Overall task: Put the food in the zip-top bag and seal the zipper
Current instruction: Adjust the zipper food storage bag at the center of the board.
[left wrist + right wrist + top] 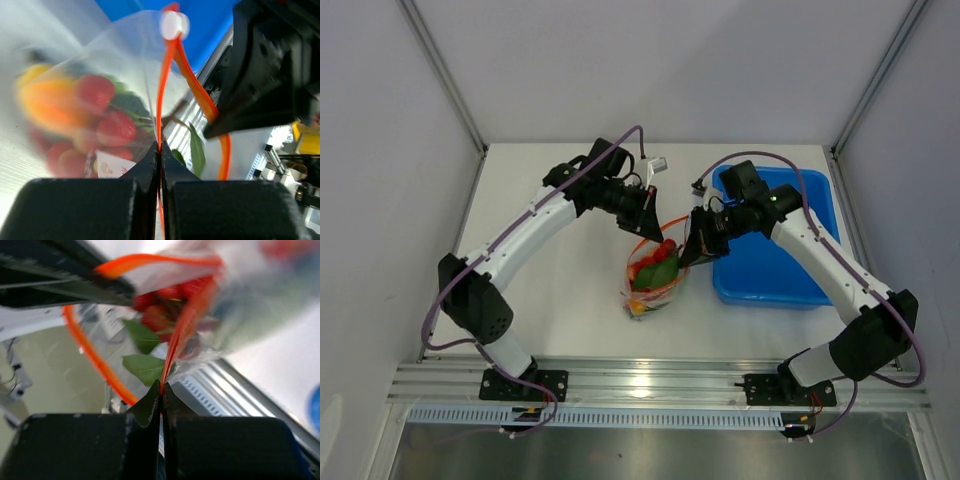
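The zip-top bag (656, 282) is already filled. The food (100, 120) sits low inside it, and through the clear plastic I see red cherry tomatoes, something yellow-orange and some green leaves. In the top view I find no food outside the bag, so I judge the first part of the task as done.

The sealing is not done. The zipper (176, 340) is not pressed together along its length. In the right wrist view its two orange-red lips stand apart and make an open loop. A small white piece (174, 24) sits on the strip at the far end; I cannot tell what it is.

My left gripper (160, 150) has its fingers pressed together on the strip, which runs straight up from between the tips. My right gripper (161, 389) pinches the strip the same way at another place on the mouth. So the bag hangs by its mouth between my two grippers, with the food below the fingers.

It hangs above the white table (550, 290), near the blue tub (790, 280). I cannot tell if its bottom touches the table.
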